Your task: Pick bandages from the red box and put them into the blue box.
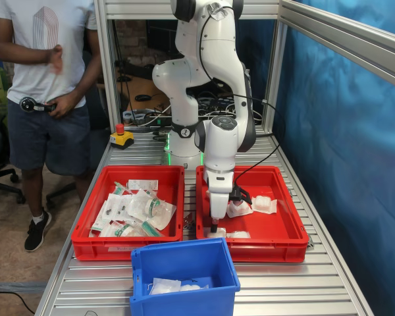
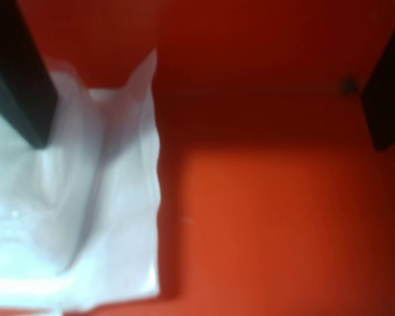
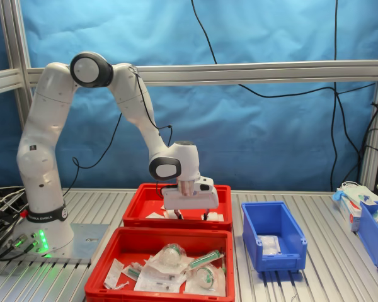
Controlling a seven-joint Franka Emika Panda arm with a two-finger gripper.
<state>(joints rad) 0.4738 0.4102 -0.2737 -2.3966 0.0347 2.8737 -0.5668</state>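
Observation:
My gripper (image 1: 216, 228) reaches down into the right-hand red box (image 1: 263, 251), near its front left corner. In the wrist view the gripper (image 2: 204, 92) is open, its dark fingers (image 2: 20, 72) wide apart over the red floor. A white bandage (image 2: 85, 204) in clear wrap lies under one fingertip and partly between the two. More bandages (image 1: 263, 204) rest further back in this box. The blue box (image 1: 184, 266) stands at the table's front with bandages (image 1: 168, 286) inside. In the second exterior view the gripper (image 3: 192, 215) hangs in the far red box (image 3: 142, 221), left of the blue box (image 3: 274, 236).
A second red tray (image 1: 128, 249) full of wrapped packets (image 1: 141, 210) sits beside the first. A person (image 1: 46, 79) stands at the first exterior view's left, behind an emergency stop button (image 1: 121, 135). Another blue bin (image 3: 375, 233) and a carton (image 3: 356, 201) stand at the second exterior view's right.

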